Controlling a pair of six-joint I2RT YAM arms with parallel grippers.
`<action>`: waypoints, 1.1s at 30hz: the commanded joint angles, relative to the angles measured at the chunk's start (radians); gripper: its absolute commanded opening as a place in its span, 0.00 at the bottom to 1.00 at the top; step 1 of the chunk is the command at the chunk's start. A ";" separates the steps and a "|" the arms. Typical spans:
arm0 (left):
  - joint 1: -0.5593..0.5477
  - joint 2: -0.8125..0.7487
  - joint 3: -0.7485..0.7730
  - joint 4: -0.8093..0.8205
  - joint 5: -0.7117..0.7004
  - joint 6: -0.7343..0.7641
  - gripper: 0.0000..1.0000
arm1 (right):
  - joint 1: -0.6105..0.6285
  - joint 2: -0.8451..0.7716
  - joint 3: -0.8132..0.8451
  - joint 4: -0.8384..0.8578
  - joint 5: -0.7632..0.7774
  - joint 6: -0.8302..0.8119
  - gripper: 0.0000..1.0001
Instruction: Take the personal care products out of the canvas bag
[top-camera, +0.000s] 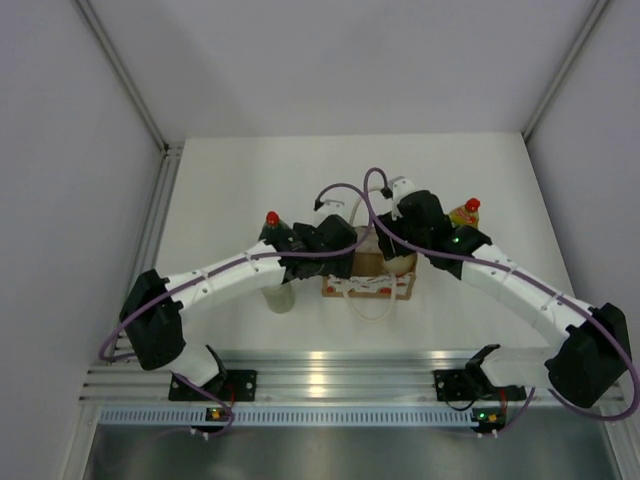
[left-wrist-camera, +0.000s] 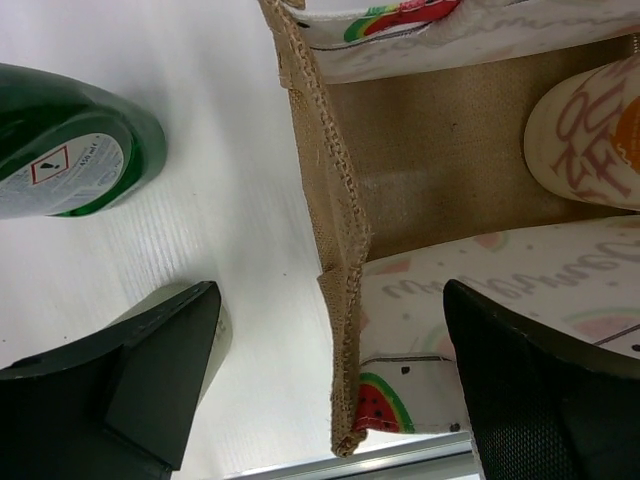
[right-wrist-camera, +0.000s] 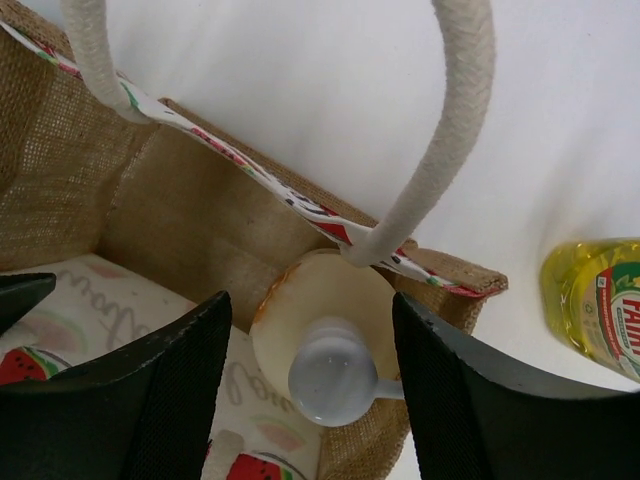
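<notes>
The canvas bag (top-camera: 365, 285) stands mid-table with its mouth open. Inside, against the right end, a cream bottle (right-wrist-camera: 300, 305) with a white nozzle (right-wrist-camera: 332, 380) stands upright; it also shows as the cream bottle (left-wrist-camera: 590, 140) in the left wrist view. My right gripper (right-wrist-camera: 312, 310) reaches into the bag with its fingers part open on either side of this bottle. My left gripper (left-wrist-camera: 332, 300) is open and straddles the bag's left wall, one finger outside, one inside. Outside stand the dark green bottle (top-camera: 272, 228), the yellow bottle (top-camera: 465, 212) and a pale bottle (top-camera: 281, 297).
A rope handle (right-wrist-camera: 455, 120) arches over the cream bottle; the other handle loop (top-camera: 375, 305) hangs over the bag's near side. The green bottle (left-wrist-camera: 80, 150) is close to my left fingers. An aluminium rail (top-camera: 340, 375) runs along the near table edge.
</notes>
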 joint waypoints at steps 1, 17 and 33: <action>-0.017 0.003 0.034 0.035 -0.014 -0.048 0.98 | -0.015 0.023 0.041 -0.067 -0.040 -0.005 0.64; -0.028 0.009 0.023 0.033 -0.055 -0.118 0.98 | -0.015 -0.044 0.113 -0.080 0.052 -0.050 0.65; -0.028 -0.017 0.022 0.036 -0.071 -0.220 0.98 | 0.109 -0.167 0.053 -0.112 0.364 0.429 0.65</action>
